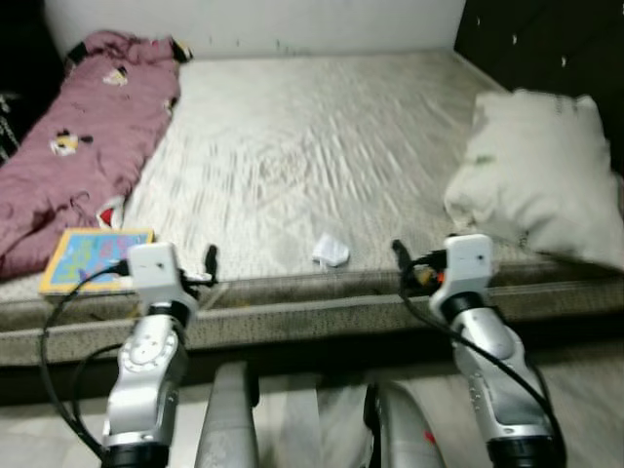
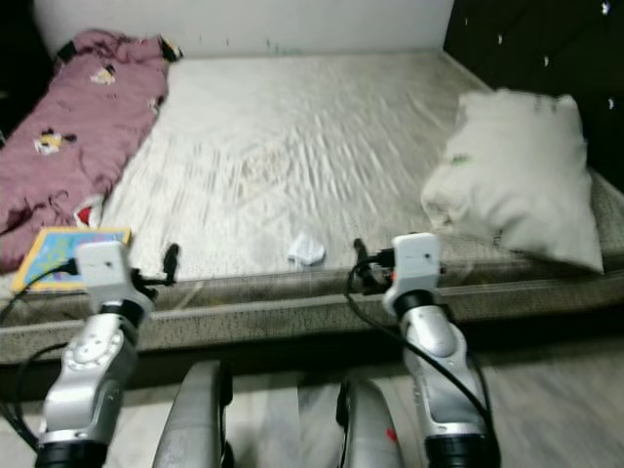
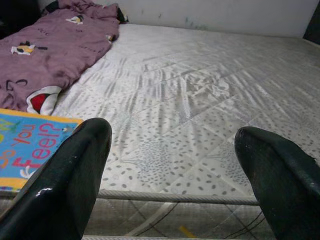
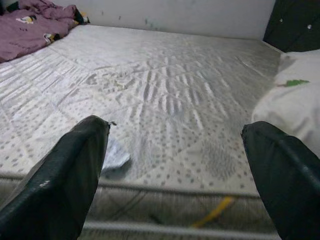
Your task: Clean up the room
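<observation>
Because the crumpled white scrap (image 1: 331, 253) near the mattress (image 1: 292, 146) edge looks light and soft, the spread, empty right gripper (image 4: 175, 165) beside it could pinch its raised fold, while the left gripper (image 3: 170, 170) is likewise spread.

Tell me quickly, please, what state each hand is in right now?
Left hand: open, holding nothing, at the mattress edge near the book.
Right hand: open, holding nothing, near the white scrap.
</observation>
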### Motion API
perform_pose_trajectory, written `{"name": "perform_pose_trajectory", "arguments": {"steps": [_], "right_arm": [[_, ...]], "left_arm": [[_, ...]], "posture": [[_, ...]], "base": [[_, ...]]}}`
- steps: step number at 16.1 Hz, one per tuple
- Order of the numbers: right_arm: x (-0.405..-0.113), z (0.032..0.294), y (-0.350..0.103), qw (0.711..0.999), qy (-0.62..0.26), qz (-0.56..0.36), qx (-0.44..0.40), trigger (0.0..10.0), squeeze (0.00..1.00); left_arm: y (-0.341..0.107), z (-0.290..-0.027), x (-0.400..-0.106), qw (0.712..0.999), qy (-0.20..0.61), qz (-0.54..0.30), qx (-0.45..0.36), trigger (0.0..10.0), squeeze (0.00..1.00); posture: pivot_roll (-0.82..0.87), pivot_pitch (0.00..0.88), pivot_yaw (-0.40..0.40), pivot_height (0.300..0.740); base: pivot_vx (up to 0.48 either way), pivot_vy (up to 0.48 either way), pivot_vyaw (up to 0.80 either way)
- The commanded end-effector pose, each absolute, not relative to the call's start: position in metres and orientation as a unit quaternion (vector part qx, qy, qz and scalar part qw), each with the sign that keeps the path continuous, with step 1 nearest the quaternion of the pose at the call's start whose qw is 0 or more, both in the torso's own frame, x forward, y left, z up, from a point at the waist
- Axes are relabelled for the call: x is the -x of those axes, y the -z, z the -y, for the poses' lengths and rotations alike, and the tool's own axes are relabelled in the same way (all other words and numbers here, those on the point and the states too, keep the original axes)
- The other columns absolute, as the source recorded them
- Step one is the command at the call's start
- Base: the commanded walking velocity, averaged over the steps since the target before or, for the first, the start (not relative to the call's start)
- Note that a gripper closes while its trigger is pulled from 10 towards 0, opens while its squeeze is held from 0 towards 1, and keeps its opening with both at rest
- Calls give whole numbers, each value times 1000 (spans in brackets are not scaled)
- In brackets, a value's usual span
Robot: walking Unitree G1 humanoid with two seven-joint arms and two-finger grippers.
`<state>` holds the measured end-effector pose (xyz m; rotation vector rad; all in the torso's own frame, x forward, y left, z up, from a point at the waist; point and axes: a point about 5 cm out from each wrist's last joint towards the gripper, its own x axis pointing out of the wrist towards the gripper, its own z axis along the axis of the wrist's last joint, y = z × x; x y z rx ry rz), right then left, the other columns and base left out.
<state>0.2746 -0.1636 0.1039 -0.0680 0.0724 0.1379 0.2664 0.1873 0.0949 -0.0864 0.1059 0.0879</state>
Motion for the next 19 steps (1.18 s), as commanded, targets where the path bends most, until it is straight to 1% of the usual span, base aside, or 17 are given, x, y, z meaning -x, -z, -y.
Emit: {"name": "perform_pose_trajectory", "arguments": {"steps": [1, 6, 7, 9, 19], "right_arm": [[-278, 165, -110, 997, -68, -26, 38, 10000, 0], [-279, 163, -110, 996, -81, -23, 39, 10000, 0], [-279, 161, -111, 995, -90, -21, 48, 10000, 0], [-279, 160, -111, 994, -93, -20, 46, 10000, 0], [-280, 161, -109, 995, -90, -24, 35, 10000, 0]], "left_arm": [[-106, -184, -272, 998, -35, -33, 42, 10000, 0], [-106, -183, -272, 998, -33, -31, 45, 10000, 0], [-106, -183, -272, 998, -30, -31, 46, 10000, 0], [-106, -182, -272, 998, -27, -30, 47, 10000, 0], [-106, -180, -274, 998, -17, -33, 51, 10000, 0]], "posture": [[-25, 31, 0, 585], [-23, 35, -1, 585], [-23, 35, 1, 585], [-24, 37, 3, 585], [-25, 45, 4, 585]], "base": [[0, 0, 0], [0, 0, 0], [0, 0, 800], [249, 0, 650], [279, 0, 0]]}}
